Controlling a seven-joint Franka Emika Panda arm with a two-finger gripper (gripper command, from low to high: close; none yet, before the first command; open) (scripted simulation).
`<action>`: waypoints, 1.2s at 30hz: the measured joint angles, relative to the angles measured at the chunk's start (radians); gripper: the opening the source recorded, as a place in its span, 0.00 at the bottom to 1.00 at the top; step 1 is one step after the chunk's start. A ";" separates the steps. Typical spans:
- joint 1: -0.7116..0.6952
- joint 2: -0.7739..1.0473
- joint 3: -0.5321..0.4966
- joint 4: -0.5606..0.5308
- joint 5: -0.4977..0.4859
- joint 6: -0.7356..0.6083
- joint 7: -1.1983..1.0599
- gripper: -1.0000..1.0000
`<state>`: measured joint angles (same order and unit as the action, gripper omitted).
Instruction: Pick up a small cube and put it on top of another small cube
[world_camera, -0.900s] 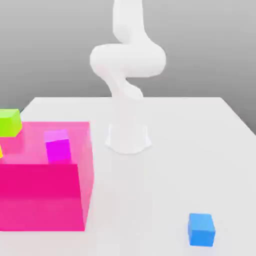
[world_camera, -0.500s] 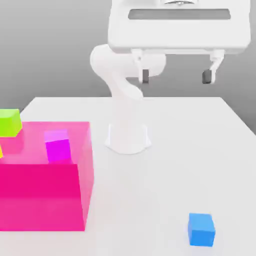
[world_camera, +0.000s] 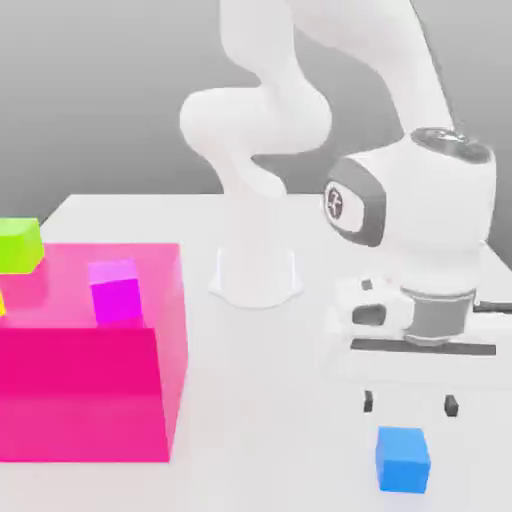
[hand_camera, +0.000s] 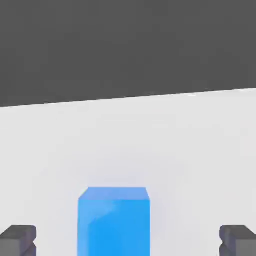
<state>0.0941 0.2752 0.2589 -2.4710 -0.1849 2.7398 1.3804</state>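
Observation:
The small blue cube (world_camera: 403, 458) rests on the white table near its front edge, at the exterior view's right. My gripper (world_camera: 410, 404) hangs open just above and slightly behind it, its dark fingertips (world_camera: 452, 405) spread wider than the cube. In the hand view the blue cube (hand_camera: 114, 220) lies between the two dark fingertips (hand_camera: 18, 239) with a gap on each side. The small magenta cube (world_camera: 117, 291) with a lighter pink top shows at the exterior view's left, on top of the big hot-pink block (world_camera: 85, 350).
A lime-green cube (world_camera: 20, 245) stands on top of the hot-pink block at the far left. The arm's white base (world_camera: 256, 275) stands mid-table. The white table (world_camera: 280, 400) spreads bare between the block and the blue cube.
The hand has come down from high above the table to just over the blue cube. Its fingers stay spread. Neither cube has moved.

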 joint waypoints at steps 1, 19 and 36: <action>0.014 0.036 -0.016 0.006 -0.018 0.026 0.016 0.50; -0.038 -0.122 -0.060 -0.002 0.057 -0.123 -0.011 0.00; -0.407 -0.663 -0.322 0.008 0.159 -0.664 0.079 0.00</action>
<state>-0.3133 -0.3882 -0.0629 -2.4627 -0.0254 2.0761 1.4591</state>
